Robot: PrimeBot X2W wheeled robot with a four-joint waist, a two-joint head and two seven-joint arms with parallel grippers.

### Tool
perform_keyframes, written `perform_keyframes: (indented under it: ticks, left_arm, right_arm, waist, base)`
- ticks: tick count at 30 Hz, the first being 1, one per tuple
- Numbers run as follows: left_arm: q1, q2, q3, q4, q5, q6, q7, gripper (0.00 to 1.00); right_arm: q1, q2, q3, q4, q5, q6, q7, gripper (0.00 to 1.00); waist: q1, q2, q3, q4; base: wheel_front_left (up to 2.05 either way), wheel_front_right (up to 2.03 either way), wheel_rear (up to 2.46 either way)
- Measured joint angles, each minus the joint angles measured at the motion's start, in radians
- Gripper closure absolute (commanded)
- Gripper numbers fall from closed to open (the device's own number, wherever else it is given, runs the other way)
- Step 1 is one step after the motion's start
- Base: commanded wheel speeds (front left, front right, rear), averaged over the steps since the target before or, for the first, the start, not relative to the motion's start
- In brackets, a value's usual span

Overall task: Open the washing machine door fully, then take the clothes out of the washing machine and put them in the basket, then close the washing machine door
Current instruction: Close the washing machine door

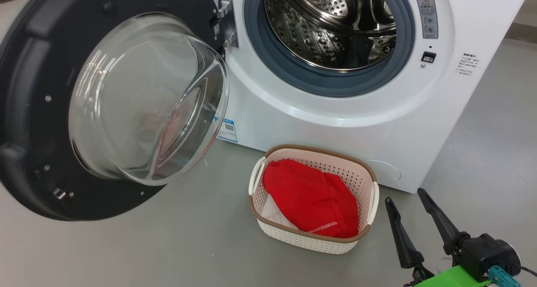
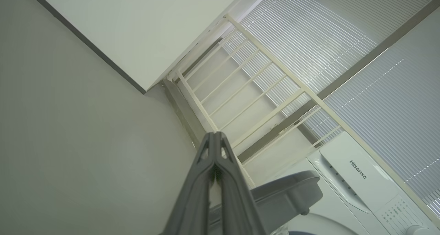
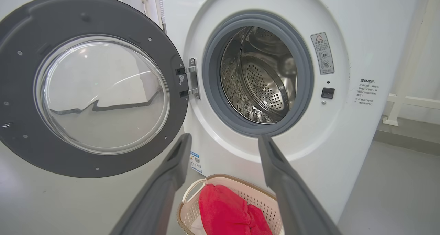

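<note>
The washing machine (image 1: 335, 127) is white, and its steel drum (image 1: 331, 22) shows no fabric inside. The washing machine door (image 1: 25, 110) hangs swung wide to the left, its glass bowl (image 1: 147, 98) bulging toward me. On the floor before the machine stands the basket (image 1: 306, 241) with the red clothes (image 1: 312, 199) lying in it. My right gripper (image 1: 405, 196) is open and empty, just right of the basket. The right wrist view looks past that gripper (image 3: 224, 137) at the drum (image 3: 264, 84), door (image 3: 20, 73), basket (image 3: 240, 181) and clothes (image 3: 223, 211). My left gripper (image 2: 215, 135) is shut on nothing, pointing about level past the machine's side.
Grey floor (image 1: 188, 245) spreads around the basket and under the open door. A white rail frame (image 2: 261, 90) and window blinds (image 2: 343, 39) stand behind the machine. A low white rail (image 3: 412, 101) runs along the wall to the machine's right.
</note>
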Motion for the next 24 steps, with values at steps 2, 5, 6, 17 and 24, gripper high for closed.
perform_keyframes:
  ticks: [2, 5, 6, 17, 24]
  left_arm:
    - [-0.038, 0.018, 0.021, 0.045, -0.025, 0.019, 0.025, 1.00]
    - [-0.089, 0.040, 0.038, 0.109, -0.053, 0.033, 0.067, 1.00]
    - [-0.105, 0.044, 0.044, 0.130, -0.069, 0.034, 0.082, 1.00]
    - [-0.180, 0.102, 0.040, 0.329, -0.128, 0.032, 0.241, 1.00]
    - [-0.180, 0.109, 0.017, 0.403, -0.135, -0.005, 0.317, 1.00]
  right_arm:
    - [0.000, 0.000, 0.000, -0.004, -0.010, 0.000, 0.007, 0.00]
    - [0.000, 0.000, 0.000, -0.012, -0.016, 0.000, 0.014, 0.00]
    - [0.000, 0.000, 0.000, -0.012, -0.016, 0.000, 0.016, 0.00]
    - [0.000, -0.001, 0.004, -0.022, -0.023, 0.000, 0.033, 0.00]
    - [0.000, -0.004, 0.007, -0.029, -0.023, 0.000, 0.034, 0.00]
  waist:
    - [0.0000, 0.0000, 0.003, -0.002]
    - [0.0000, 0.0000, 0.010, -0.005]
    - [0.0000, 0.0000, 0.011, -0.006]
    - [0.0000, 0.0000, 0.023, -0.027]
    - [0.0000, 0.0000, 0.027, -0.045]
  base:
    - [0.00, 0.00, 0.00]
    - [0.00, 0.00, 0.00]
    - [0.00, 0.00, 0.00]
    - [0.00, 0.00, 0.00]
    - [0.00, 0.00, 0.00]
